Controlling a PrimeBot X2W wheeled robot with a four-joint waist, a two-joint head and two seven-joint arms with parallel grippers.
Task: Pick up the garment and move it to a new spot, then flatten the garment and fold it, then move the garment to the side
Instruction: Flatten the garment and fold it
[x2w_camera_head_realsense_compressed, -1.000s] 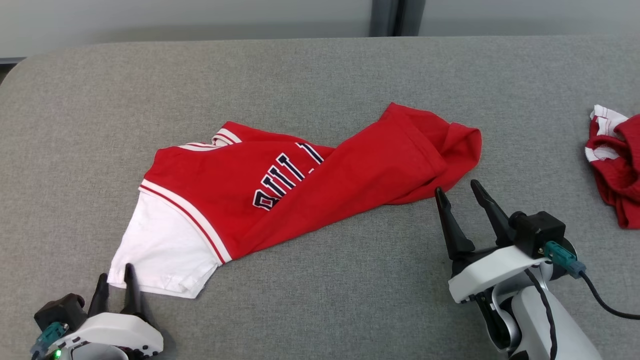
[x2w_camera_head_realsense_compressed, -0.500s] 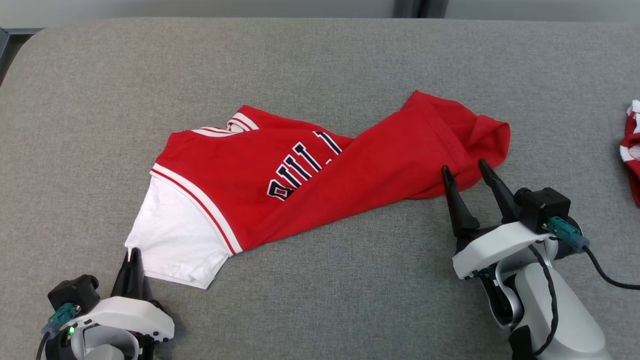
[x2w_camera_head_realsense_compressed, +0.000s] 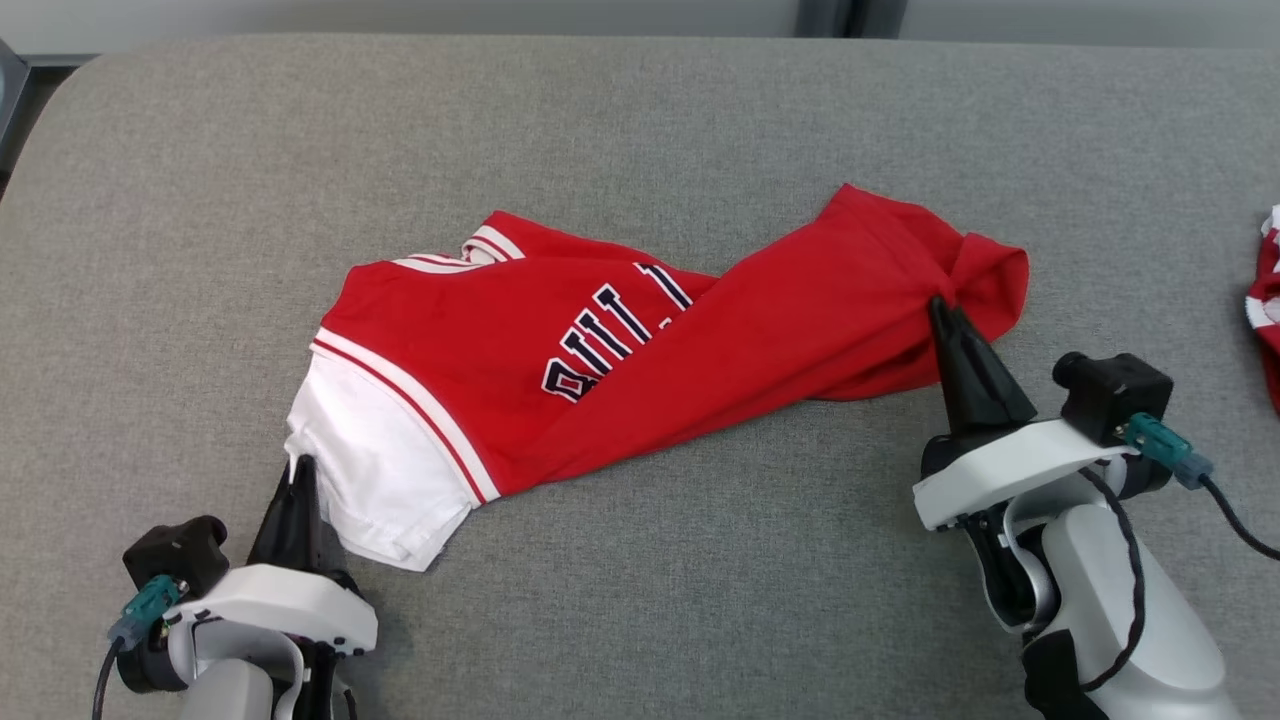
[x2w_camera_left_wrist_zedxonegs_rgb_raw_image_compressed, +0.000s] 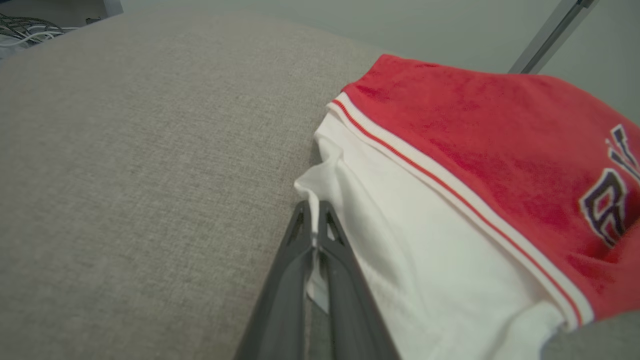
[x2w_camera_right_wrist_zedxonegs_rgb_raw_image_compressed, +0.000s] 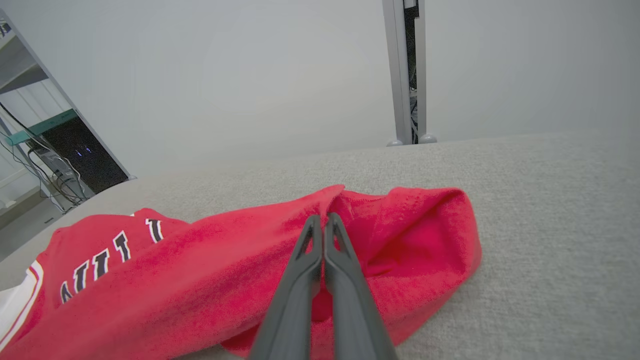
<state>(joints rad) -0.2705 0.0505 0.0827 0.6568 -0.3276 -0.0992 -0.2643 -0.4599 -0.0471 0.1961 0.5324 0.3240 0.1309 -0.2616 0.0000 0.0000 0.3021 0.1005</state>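
Garment (x2w_camera_head_realsense_compressed: 640, 350): a red jersey with dark lettering and a white sleeve. It lies crumpled across the middle of the bench (x2w_camera_head_realsense_compressed: 640, 130), well apart from the far edge. The sleeve end points to the near left and the bunched red end to the right.

Left gripper (x2w_camera_head_realsense_compressed: 301, 470): jaws pressed together on the outer corner of the white sleeve. The head view shows the dark tips meeting at the sleeve edge. The left wrist view adds detail, with a sliver of white cloth caught between the fingers (x2w_camera_left_wrist_zedxonegs_rgb_raw_image_compressed: 295, 270) and the corner drawn up into a small peak.

Right gripper (x2w_camera_head_realsense_compressed: 942, 312): jaws pressed together, pinching the red fabric at the bunched right end. In the head view, folds gather at the tip. The right wrist view shows the fingers (x2w_camera_right_wrist_zedxonegs_rgb_raw_image_compressed: 345, 280) lying over the red cloth, tips at a fold.

A second red-and-white cloth (x2w_camera_head_realsense_compressed: 1264, 320) lies at the right edge of the bench in the head view. The right wrist view shows a metal post (x2w_camera_right_wrist_zedxonegs_rgb_raw_image_compressed: 405, 70) behind the far edge.
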